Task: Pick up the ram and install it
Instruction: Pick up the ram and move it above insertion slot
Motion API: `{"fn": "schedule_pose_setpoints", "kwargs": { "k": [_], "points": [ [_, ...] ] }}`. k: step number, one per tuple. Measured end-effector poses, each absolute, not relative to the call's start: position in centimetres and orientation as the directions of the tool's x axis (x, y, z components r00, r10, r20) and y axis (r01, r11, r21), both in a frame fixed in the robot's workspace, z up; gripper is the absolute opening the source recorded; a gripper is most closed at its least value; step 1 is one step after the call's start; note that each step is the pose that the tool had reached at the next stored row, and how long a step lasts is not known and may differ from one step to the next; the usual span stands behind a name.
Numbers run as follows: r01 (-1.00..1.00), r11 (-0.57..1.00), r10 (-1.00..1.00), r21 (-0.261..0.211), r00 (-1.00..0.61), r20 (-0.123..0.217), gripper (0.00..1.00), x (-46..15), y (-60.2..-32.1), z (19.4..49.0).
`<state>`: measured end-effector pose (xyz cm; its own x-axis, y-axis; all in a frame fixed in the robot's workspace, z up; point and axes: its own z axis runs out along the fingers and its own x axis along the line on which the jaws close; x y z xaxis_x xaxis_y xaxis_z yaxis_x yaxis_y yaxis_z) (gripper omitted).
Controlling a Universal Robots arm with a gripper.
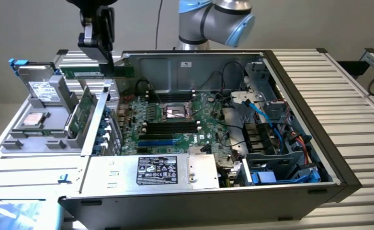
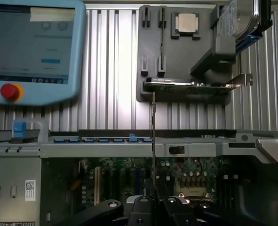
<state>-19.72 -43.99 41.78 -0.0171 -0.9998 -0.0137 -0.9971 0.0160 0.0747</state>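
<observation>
The ram (image 1: pixel 78 73) is green, the end effector (image 1: pixel 108 69) black, the table (image 1: pixel 353 96) ribbed silver-grey.

Exterior view: my arm (image 1: pixel 213 19) is cut off at the upper edge. My gripper (image 1: pixel 107 66) covers a middle stretch of the ram (image 1: pixel 78 73), so the chips there are hidden. The power supply label (image 1: pixel 156 170) has print too small to read.

Wrist view: ram (image 2: pixel 153 141) is edge-on, a thin dark line, faces unseen. Teach pendant (image 2: pixel 30 47) and hard drive (image 2: pixel 242 19) are clipped by the frame. Pendant screen text is blurred.
</observation>
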Motion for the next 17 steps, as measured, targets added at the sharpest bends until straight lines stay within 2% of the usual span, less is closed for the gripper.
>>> {"fn": "schedule_pose_setpoints", "kwargs": {
  "k": [17],
  "points": [
    [-0.997, 0.016, -1.0, 0.075, -0.017, -0.014, 0.14, -12.3, -42.8, 41.7]
  ]
}}
